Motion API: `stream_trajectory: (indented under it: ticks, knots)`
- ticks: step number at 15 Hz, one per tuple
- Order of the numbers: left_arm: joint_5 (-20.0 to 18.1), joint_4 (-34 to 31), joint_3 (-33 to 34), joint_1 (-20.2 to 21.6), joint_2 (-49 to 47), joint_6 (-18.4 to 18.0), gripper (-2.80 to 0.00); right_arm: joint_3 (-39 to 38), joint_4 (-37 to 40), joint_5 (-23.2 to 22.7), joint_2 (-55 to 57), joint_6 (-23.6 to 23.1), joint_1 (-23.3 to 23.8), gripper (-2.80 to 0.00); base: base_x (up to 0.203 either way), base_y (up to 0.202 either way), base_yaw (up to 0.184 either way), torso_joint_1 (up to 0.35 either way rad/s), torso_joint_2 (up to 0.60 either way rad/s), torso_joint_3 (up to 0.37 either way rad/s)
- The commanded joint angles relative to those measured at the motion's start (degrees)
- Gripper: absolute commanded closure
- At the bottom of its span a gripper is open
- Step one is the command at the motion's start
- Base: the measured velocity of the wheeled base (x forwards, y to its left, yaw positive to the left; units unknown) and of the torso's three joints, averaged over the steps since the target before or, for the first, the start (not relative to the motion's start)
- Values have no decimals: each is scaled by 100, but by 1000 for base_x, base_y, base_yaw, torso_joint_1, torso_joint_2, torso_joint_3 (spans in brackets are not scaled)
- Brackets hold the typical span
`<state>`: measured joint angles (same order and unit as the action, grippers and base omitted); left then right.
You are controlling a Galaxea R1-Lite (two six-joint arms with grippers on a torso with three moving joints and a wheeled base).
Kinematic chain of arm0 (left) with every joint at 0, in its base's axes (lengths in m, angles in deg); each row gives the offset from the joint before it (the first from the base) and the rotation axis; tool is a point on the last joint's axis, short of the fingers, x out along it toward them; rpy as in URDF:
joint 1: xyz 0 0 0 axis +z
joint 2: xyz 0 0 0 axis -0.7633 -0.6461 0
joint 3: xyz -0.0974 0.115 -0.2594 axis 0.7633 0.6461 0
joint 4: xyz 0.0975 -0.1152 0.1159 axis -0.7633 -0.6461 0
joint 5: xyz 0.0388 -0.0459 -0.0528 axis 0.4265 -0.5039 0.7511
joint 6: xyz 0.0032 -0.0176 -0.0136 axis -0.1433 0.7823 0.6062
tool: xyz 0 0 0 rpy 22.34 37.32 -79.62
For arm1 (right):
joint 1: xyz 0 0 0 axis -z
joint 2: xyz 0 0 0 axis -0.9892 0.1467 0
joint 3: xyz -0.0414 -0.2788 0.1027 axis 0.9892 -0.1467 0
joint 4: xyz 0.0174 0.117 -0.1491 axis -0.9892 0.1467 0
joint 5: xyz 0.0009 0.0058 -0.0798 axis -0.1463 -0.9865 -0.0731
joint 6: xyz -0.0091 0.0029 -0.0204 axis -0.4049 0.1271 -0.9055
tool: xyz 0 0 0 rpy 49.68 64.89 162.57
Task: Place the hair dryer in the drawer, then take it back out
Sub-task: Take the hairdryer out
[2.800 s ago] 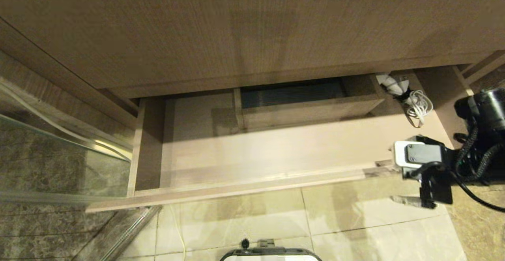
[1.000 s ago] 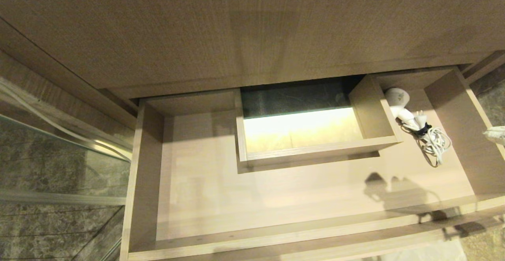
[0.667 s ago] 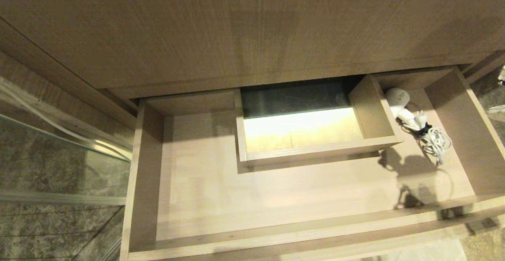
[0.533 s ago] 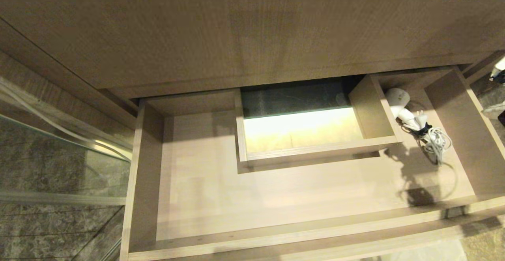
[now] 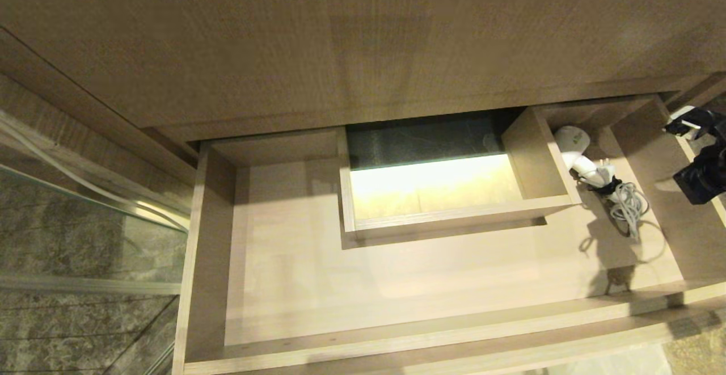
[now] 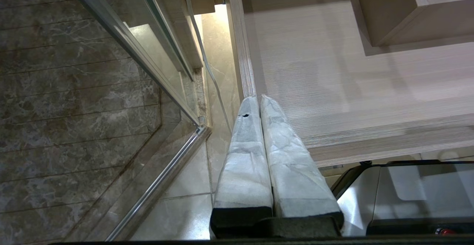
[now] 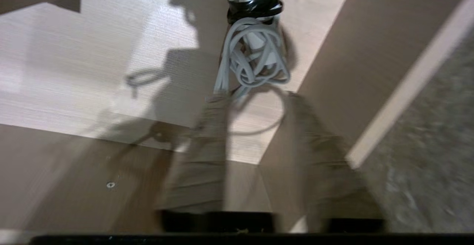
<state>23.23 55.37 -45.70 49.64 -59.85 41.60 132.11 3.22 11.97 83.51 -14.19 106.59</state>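
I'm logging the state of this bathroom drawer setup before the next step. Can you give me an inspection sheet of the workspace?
Surface: drawer pulled open, wood-grain floor mostly bare, boxed cut-out in the middle.
Job's things: hair dryer lies in the drawer's right rear section, beside the cut-out's wall, not held.
Clutter: nothing seen.
Grippers: right pincer open, hanging above the drawer's right side with its tips near the cord; left pincer shut, parked in front of the drawer's left front corner.
Cables: dryer's white cord coiled and bound with a black tie, lying on the drawer floor.
Surroundings: cabinet front above, glass panel and marble tiles at left.
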Motion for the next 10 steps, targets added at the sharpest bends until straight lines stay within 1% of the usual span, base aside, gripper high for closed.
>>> stream_trajectory:
  ticks: [1,7,10]
  knots:
    - [1,1,0,-6,0,1,0,105,-28,-19,286,-39,-7,-280,0,0,0,0,0,0]
    - [1,1,0,-5,0,1,0,184,-70,-63,561,-67,-7,-280,0,0,0,0,0,0]
    - [1,1,0,2,0,1,0,233,-229,-63,685,-67,-41,-280,0,0,0,0,0,0]
